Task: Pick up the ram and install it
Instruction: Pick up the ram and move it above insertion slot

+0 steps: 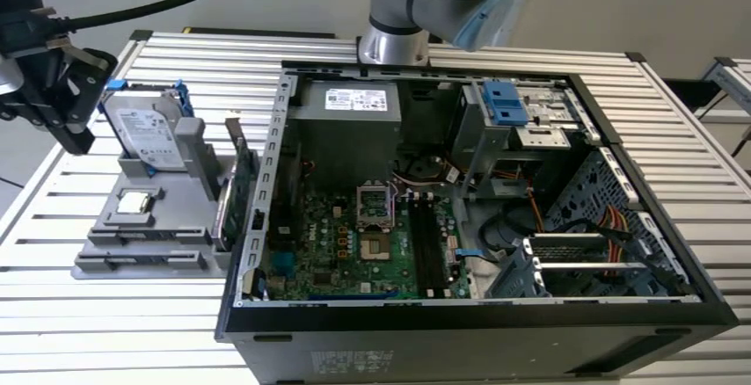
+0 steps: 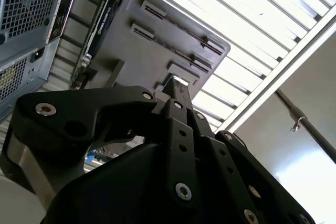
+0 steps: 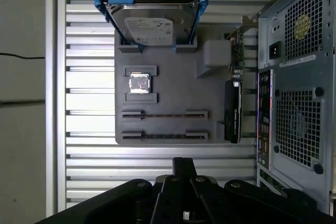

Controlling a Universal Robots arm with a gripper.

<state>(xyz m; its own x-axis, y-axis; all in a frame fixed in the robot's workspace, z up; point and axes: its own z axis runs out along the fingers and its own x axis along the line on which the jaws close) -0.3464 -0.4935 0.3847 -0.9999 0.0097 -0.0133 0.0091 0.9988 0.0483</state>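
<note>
Eyeballing the gripper (image 1: 76, 141) up at the far left, hanging just beside the hard drive (image 1: 147, 130) at the far end of the gray holder (image 1: 123, 270). Can't call the pincer apart or together; seeing nothing obviously clamped. Can't pin down the ram for sure either: just two long slots (image 3: 164, 114) at the holder's near end, maybe holding a stick edge-on. Lying nearward from the gripper, past the silver chip (image 1: 136, 200), long axis left-right. Motherboard sockets (image 1: 425, 246) well off right, running near-far.
</note>
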